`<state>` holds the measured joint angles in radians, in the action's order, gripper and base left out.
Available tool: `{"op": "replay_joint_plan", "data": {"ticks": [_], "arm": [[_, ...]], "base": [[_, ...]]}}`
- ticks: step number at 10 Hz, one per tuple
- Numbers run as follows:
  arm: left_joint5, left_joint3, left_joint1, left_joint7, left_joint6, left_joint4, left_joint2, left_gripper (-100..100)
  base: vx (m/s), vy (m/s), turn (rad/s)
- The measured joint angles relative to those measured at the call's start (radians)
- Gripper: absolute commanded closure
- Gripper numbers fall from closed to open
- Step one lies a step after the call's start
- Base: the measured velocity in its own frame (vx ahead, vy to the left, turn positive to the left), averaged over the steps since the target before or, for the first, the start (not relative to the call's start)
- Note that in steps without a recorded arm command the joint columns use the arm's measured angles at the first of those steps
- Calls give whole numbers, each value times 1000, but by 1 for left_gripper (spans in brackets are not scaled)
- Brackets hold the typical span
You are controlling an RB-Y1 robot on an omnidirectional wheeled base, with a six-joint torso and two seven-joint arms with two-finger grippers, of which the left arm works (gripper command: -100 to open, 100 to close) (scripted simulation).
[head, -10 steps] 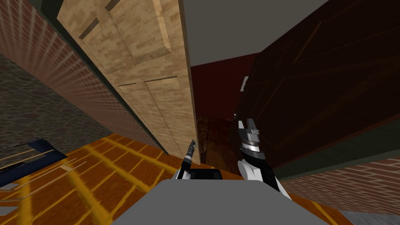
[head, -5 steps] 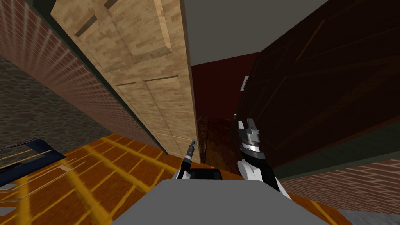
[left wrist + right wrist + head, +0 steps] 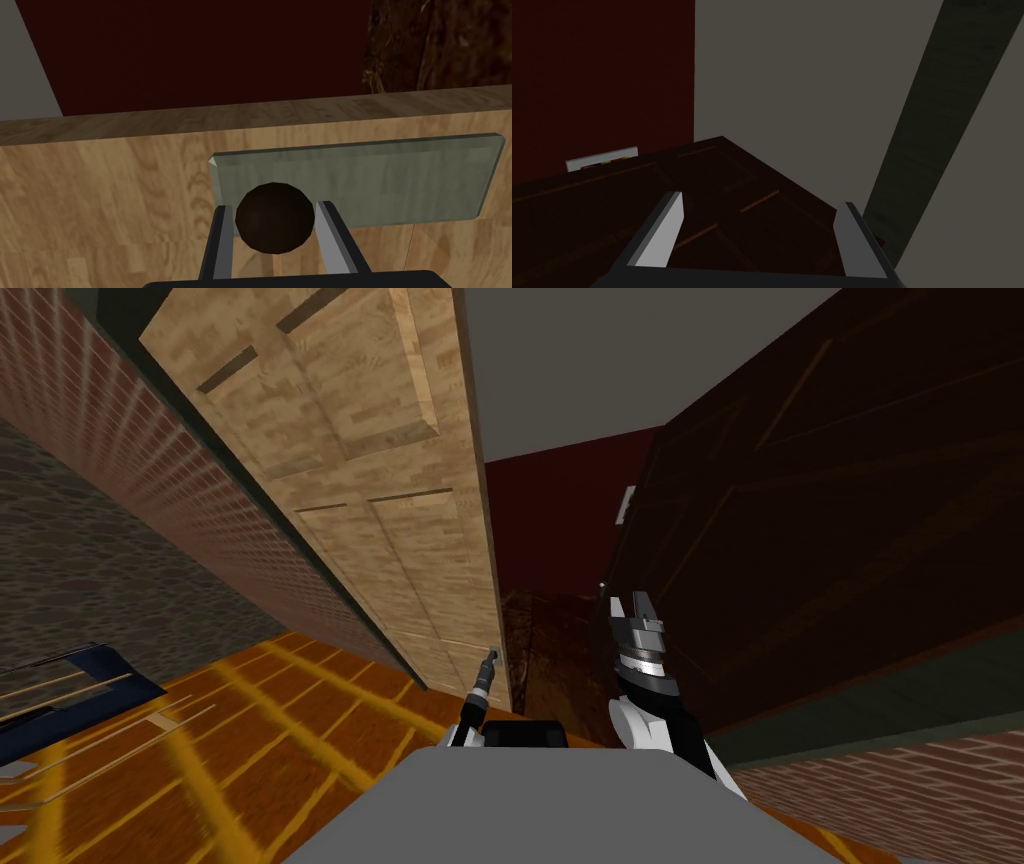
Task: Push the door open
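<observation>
Door knob [image 3: 275, 222], gripped in L end effector [image 3: 275, 206]

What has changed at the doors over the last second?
The light door has swung a little leftward, widening the gap beside it, and my own view shifted slightly too. The left pincer stays shut on the knob. The right pincer stays open by the dark door.

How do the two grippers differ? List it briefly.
The left gripper is shut on a dark knob on the light door; the right gripper is open, holding nothing. The left gripper is at the light door's edge; the right gripper is near the dark door. Both have two grey blade fingers.
</observation>
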<state>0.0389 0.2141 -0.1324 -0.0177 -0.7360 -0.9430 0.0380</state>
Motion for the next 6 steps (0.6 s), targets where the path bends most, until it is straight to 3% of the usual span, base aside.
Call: {"op": "replay_joint_plan", "data": {"ticks": [3, 4, 6], "arm": [[-9, -20, -4, 6, 19, -28, 15, 100], [-12, -29, 14, 7, 11, -11, 16, 100], [-22, -52, 17, 15, 17, -13, 22, 100]], "base": [[172, -77, 33], [158, -63, 47], [158, -60, 105]]}}
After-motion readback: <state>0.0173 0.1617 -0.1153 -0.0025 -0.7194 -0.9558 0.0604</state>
